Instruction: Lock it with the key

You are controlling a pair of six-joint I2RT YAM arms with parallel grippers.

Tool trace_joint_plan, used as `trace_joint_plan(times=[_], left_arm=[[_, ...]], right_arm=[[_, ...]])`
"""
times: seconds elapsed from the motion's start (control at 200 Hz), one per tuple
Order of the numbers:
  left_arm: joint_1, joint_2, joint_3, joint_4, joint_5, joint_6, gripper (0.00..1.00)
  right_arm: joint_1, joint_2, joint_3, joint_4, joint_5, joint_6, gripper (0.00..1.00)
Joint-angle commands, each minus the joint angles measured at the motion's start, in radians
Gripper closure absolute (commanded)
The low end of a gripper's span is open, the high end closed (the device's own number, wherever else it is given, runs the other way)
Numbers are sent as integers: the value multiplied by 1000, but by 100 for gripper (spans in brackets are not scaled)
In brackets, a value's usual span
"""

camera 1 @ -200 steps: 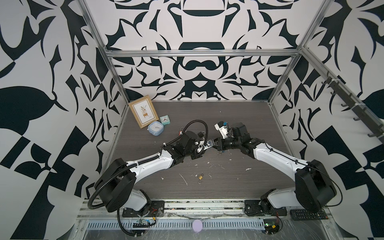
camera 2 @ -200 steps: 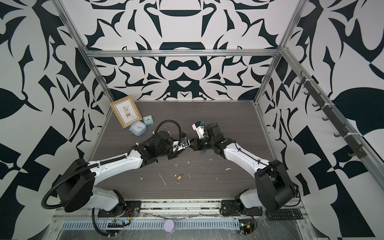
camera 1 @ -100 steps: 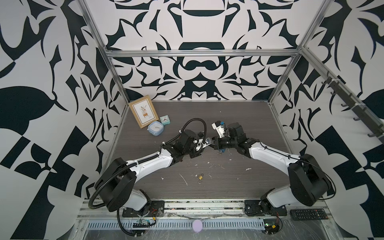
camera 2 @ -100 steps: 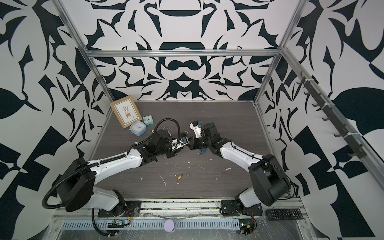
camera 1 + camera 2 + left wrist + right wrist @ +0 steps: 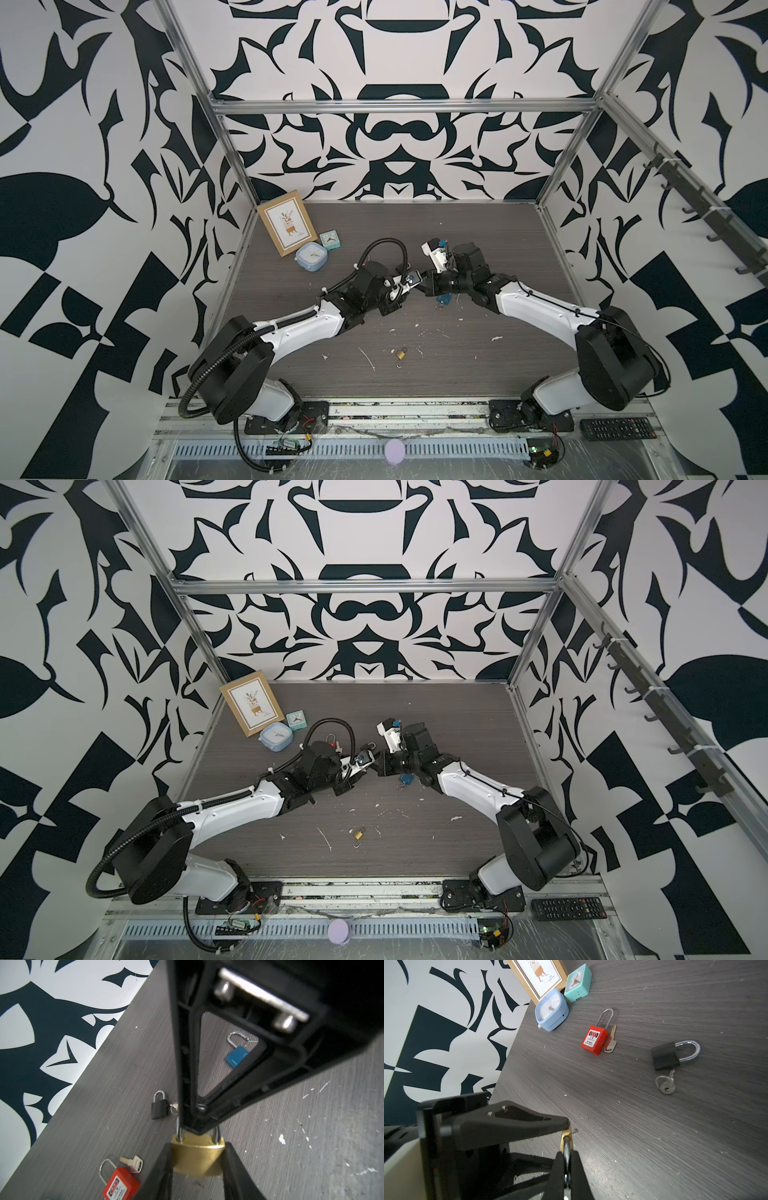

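Left wrist view: the left gripper (image 5: 197,1147) clamps the brass padlock (image 5: 197,1157) by its body to steady it. The right gripper (image 5: 197,1128), pressed together, pinches the shackle (image 5: 180,1131), probably to press it home. In both top views they meet just below mid-frame.

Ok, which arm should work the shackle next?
Right, probably: the right fingers are shut on the shackle, while the left fingers clamp the brass padlock and serve as the vise.
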Motion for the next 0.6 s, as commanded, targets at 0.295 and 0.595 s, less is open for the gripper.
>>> trace_joint_plan(times=[0.295,0.595], left_arm=[[-20,-152,-167,238,-127,-287,100],[-18,-219,-129,162,-168,-559,100]], right_arm=[[-33,-91,144,-191,70,-17,72],[-52,-329,7,-104,225,-81,48]])
